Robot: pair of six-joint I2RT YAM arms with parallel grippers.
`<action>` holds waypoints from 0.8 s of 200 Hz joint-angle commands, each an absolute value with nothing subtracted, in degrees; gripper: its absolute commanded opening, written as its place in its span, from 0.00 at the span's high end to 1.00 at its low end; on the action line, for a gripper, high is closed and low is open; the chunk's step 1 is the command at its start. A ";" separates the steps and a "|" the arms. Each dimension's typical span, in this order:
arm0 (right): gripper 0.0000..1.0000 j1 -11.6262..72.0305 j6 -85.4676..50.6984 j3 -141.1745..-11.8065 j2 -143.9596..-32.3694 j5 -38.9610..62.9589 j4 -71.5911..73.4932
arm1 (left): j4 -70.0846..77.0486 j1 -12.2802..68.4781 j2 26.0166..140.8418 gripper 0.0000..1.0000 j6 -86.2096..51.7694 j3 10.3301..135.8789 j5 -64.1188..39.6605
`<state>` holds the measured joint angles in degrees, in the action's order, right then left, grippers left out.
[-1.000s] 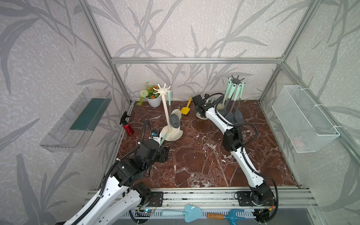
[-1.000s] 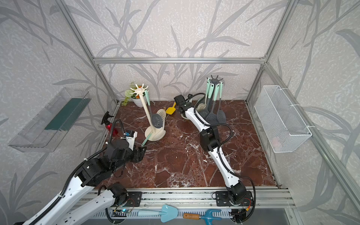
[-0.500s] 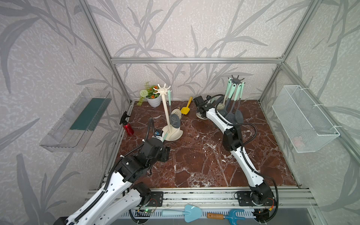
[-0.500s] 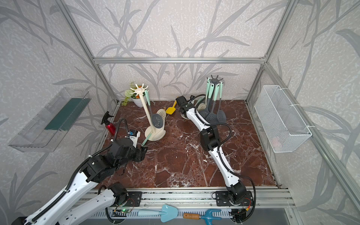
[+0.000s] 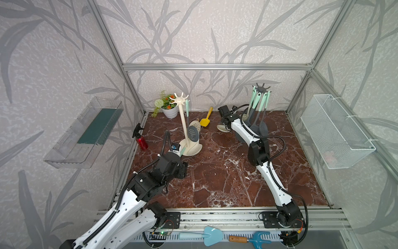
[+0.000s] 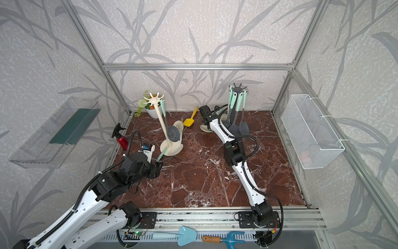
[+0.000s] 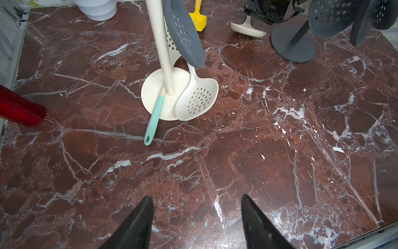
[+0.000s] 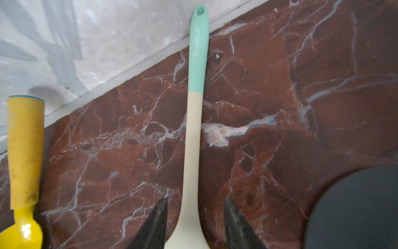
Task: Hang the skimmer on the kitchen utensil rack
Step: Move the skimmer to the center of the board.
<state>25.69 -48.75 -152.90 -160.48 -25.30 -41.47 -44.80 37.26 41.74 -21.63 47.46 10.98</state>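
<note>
Skimmer (image 7: 195,101), cream, perforated, is seeming light and bendy; mint handle (image 7: 153,120) is offering purchase. Left hand (image 7: 196,197) and right hand (image 8: 196,199) are gaping, empty.

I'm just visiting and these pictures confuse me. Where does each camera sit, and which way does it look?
Top views: twin eyes of one head, high in front, looking down toward the back wall; left arm and right arm show.
Left wrist: on the left arm, looking across the floor at the cream rack; the open left end effector shows.
Right wrist: on the right arm, looking down at a mint-handled utensil straddled by the open right end effector.
Shared: both wrist views catch the yellow scoop.
</note>
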 commanded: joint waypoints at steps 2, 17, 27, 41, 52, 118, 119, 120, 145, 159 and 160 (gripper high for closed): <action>0.55 25.04 -49.98 -153.68 -162.51 -23.73 -41.24 | -43.95 36.91 41.91 0.37 -21.86 48.02 12.40; 0.55 25.05 -49.75 -153.59 -162.64 -23.38 -41.05 | -43.86 36.91 42.08 0.37 -21.88 47.93 12.36; 0.55 25.05 -49.58 -153.73 -162.85 -22.97 -40.94 | -43.86 36.92 42.17 0.37 -21.84 47.96 12.31; 0.56 25.05 -49.57 -153.71 -163.16 -22.49 -40.88 | -43.86 36.91 42.19 0.37 -21.84 48.06 12.35; 0.56 25.03 -49.57 -153.81 -163.54 -22.09 -40.89 | -43.94 36.86 42.09 0.37 -21.88 47.97 12.48; 0.76 25.35 -47.58 -154.41 -164.53 -18.81 -40.55 | -44.24 36.90 41.70 0.37 -21.71 47.91 12.81; 0.76 25.38 -47.56 -154.51 -164.58 -18.76 -40.58 | -44.22 36.91 41.72 0.37 -21.71 47.91 12.82; 0.76 25.39 -47.47 -154.51 -164.55 -18.74 -40.59 | -44.26 36.87 41.65 0.37 -21.71 47.90 12.78; 0.80 25.71 -45.84 -155.03 -164.42 -18.62 -41.90 | -44.26 36.88 41.63 0.37 -21.62 47.94 12.66; 0.85 25.71 -45.33 -154.95 -164.15 -17.76 -42.54 | -44.17 36.85 41.57 0.37 -21.54 48.01 12.48; 0.86 25.73 -45.30 -154.95 -164.12 -17.71 -42.54 | -44.19 36.84 41.52 0.37 -21.58 48.00 12.48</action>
